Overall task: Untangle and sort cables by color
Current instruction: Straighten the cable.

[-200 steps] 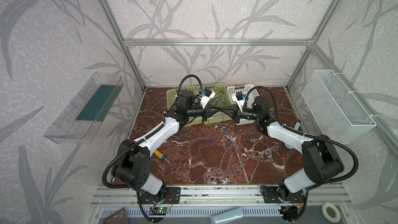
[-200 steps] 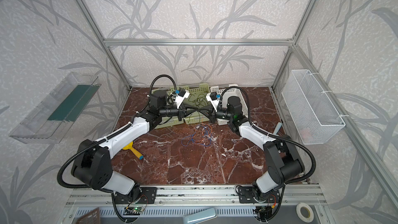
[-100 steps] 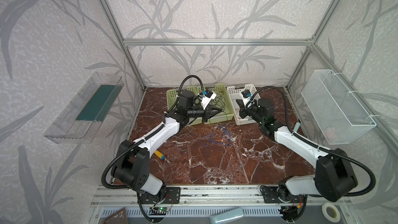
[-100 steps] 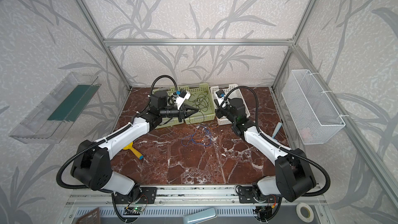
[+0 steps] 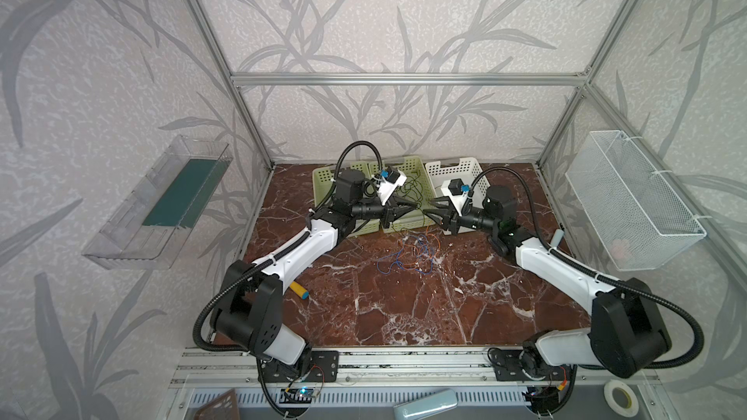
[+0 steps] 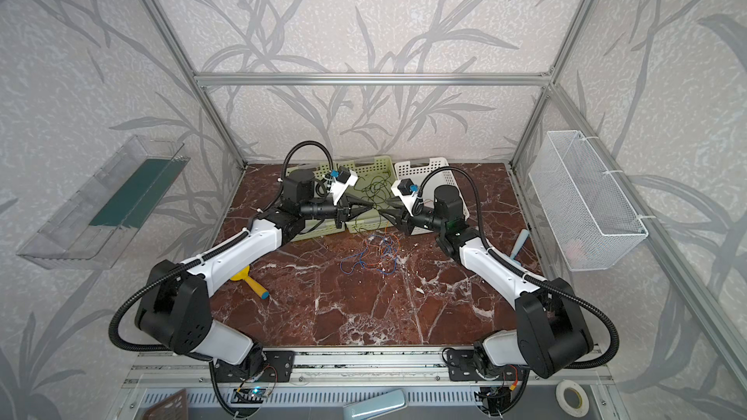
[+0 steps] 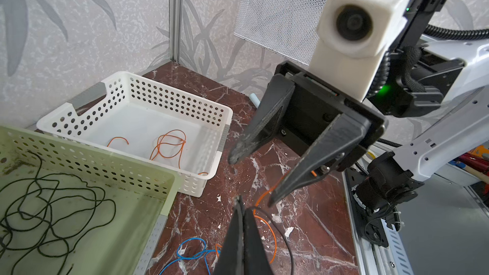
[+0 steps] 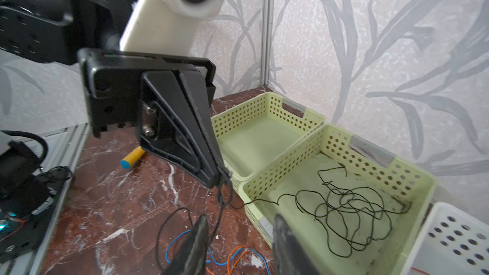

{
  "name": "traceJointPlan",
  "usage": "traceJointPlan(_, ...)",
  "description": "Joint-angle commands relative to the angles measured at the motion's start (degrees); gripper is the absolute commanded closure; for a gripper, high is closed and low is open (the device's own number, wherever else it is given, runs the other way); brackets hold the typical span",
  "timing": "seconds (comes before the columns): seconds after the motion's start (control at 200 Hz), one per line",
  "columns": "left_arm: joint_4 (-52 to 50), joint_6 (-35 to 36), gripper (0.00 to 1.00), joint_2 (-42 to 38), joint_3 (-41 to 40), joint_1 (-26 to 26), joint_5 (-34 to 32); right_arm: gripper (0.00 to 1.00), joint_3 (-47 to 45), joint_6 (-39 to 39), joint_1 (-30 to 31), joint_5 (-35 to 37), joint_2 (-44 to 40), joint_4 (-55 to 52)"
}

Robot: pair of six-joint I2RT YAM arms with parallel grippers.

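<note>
Loose dark green-black cables (image 8: 349,207) lie coiled inside the green basket (image 8: 370,167). One dark strand (image 8: 220,197) trails out over its rim and hangs pinched in the closed left tool (image 8: 225,178). Thin orange cables (image 7: 169,146) curl in the white basket (image 7: 172,96) beside it. A blue-and-orange tangle (image 5: 412,252) lies on the worktop (image 5: 404,317) just in front of it.

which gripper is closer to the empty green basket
Left. The left gripper, jaws shut on a dark cable, hangs by the empty green basket's near corner; the right gripper, jaws open, faces it from the white basket's side.
</note>
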Motion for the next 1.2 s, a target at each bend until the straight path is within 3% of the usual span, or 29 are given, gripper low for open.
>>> traceJointPlan(0.0,-1.2,4.7,1.00,-0.7,1.2,0.0,1.9,0.60,1.8,3.6,-0.6,-8.9,2.0,2.4)
traceJointPlan(0.49,-5.5,9.5,1.00,-0.4,2.7,-0.6,3.5,0.64,4.7,8.4,-0.8,-16.2,7.4,6.3)
traceJointPlan(0.685,-8.7,12.2,1.00,-0.5,3.3,-0.7,2.9,0.72,4.7,8.9,-0.8,-16.9,7.4,6.4)
traceJointPlan(0.82,-8.2,12.4,1.00,-0.9,3.1,-0.6,2.6,0.84,4.9,8.8,-0.7,-17.4,7.7,5.3)
traceJointPlan(1.035,-6.5,11.9,1.00,-2.3,2.2,-0.6,2.6,0.76,4.7,7.8,-0.7,-16.4,7.6,3.3)
traceJointPlan(1.195,-6.5,12.2,1.00,-2.8,1.7,-0.6,2.5,0.76,4.7,8.3,-0.5,-16.6,8.0,3.3)
